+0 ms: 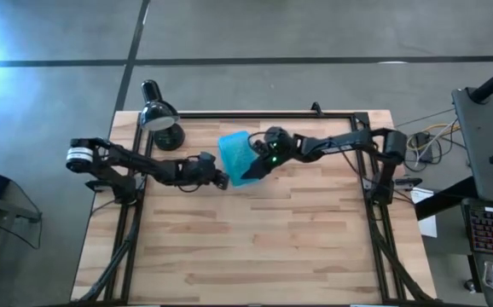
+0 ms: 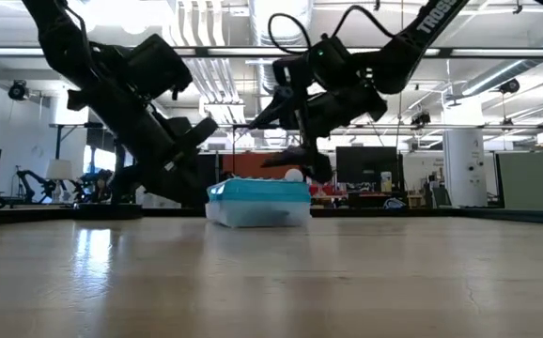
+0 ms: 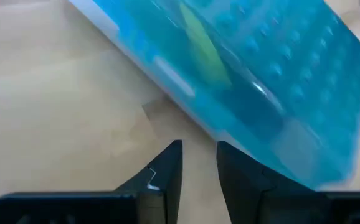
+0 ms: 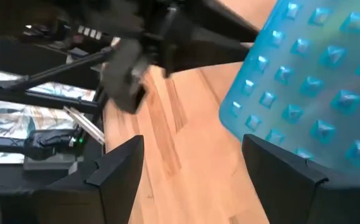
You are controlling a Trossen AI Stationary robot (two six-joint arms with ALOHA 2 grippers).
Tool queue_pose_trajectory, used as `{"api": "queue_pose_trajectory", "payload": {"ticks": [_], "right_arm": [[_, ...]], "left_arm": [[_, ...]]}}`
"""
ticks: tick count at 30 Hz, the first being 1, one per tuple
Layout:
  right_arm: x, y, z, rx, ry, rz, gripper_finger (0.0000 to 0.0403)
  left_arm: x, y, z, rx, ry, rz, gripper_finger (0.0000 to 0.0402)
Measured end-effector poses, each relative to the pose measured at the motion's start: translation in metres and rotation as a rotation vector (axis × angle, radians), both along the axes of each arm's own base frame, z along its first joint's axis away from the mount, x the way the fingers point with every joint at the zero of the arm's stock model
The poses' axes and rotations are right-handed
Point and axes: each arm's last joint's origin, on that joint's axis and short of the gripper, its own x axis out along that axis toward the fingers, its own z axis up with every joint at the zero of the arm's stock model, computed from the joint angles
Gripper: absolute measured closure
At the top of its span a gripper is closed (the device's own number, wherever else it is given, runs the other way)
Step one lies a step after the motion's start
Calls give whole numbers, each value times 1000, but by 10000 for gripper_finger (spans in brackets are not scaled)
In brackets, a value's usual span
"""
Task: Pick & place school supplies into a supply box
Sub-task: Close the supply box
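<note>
The small rectangular plastic supply box (image 1: 236, 152), teal-blue studded lid on top of a clear whitish tray, is sitting closed on the light wooden table (image 1: 255, 247), toward the far edge, near the middle. Thru the lid, in my left wrist view, a yellow-green shape (image 3: 203, 42) is showing inside (can't tell which supply it is).

My left gripper (image 1: 220, 180) is reaching in low w/ its tip just beside the box's near corner; fingers (image 3: 164, 176) nearly together w/ a slim gap, pinching nothing.

My right gripper (image 1: 252, 169) is hanging over the box's near right end, fingers (image 4: 119, 168) spread wide, nothing between them.

A black desk lamp (image 1: 159, 116) is standing at the table's far left corner, apart from the box.
</note>
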Motion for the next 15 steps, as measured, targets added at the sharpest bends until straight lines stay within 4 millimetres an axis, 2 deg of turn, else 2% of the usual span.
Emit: {"api": "queue_pose_trajectory", "payload": {"ticks": [2, 4, 10, 12, 15], "right_arm": [[4, 0, -3, 3, 5, 4, 140], [7, 0, 3, 1, -11, 1, 140], [14, -6, 45, -124, -93, -68, 140], [15, -8, 42, -149, -28, -86, 140], [22, -12, 21, -143, 49, -80, 141]], "left_arm": [[-4, -6, 4, -12, 21, -27, 319], [-11, -13, 9, -17, 54, -49, 319], [-27, -23, 30, 77, 31, 47, 319], [-30, -19, 32, 91, -1, 86, 319], [-30, -6, 27, 86, -36, 138, 319]]}}
